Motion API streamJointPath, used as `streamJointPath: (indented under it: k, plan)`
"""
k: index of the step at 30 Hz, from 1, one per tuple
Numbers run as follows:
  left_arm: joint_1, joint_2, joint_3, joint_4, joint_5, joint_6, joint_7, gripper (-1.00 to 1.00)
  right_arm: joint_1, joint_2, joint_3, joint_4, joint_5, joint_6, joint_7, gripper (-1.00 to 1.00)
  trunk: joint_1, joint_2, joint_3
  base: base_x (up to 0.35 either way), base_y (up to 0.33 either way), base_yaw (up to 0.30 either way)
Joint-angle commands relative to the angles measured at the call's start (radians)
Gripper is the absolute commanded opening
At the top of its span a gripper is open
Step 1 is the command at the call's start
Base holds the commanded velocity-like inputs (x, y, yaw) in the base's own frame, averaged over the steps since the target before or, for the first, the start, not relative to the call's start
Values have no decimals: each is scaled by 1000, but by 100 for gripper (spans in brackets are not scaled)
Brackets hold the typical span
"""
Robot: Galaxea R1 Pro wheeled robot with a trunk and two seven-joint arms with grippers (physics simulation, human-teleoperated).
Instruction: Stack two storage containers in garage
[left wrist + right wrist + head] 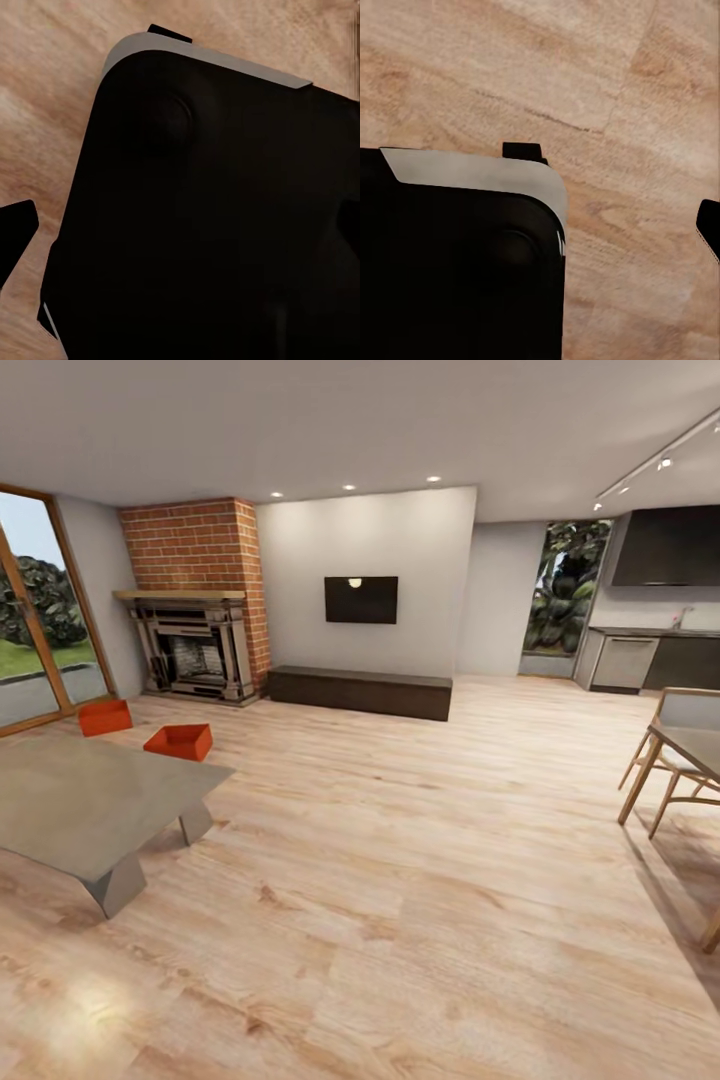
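Two orange-red storage containers stand on the living room's light wood floor at the far left, in front of the brick fireplace (195, 595). One container (105, 717) is near the glass doors, the other (180, 741) a little nearer to me, just past the coffee table. Both wrist views look down at my black base over the planks. A dark fingertip (16, 236) of the left gripper sits at that picture's edge, and a fingertip (709, 225) of the right gripper likewise. Nothing is held.
A grey-topped coffee table (80, 805) stands at the near left, between me and the containers. A dark low bench (360, 692) runs under the wall TV. A wooden dining table and chairs (670, 770) stand at the right. The kitchen counter (650, 655) lies far right.
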Motion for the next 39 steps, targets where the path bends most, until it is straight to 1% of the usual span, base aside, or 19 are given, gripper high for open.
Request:
streamJointPath:
  k: [1, 39]
  plan:
    - [0, 0, 2, 0, 4, -2, 0, 100, -1, 0, 8, 2, -9, -5, -1, 100, 1, 0, -1, 322, 0, 0]
    - [0, 0, 2, 0, 2, -2, 0, 100, -1, 0, 8, 2, -9, -5, -1, 100, 1, 0, -1, 322, 0, 0]
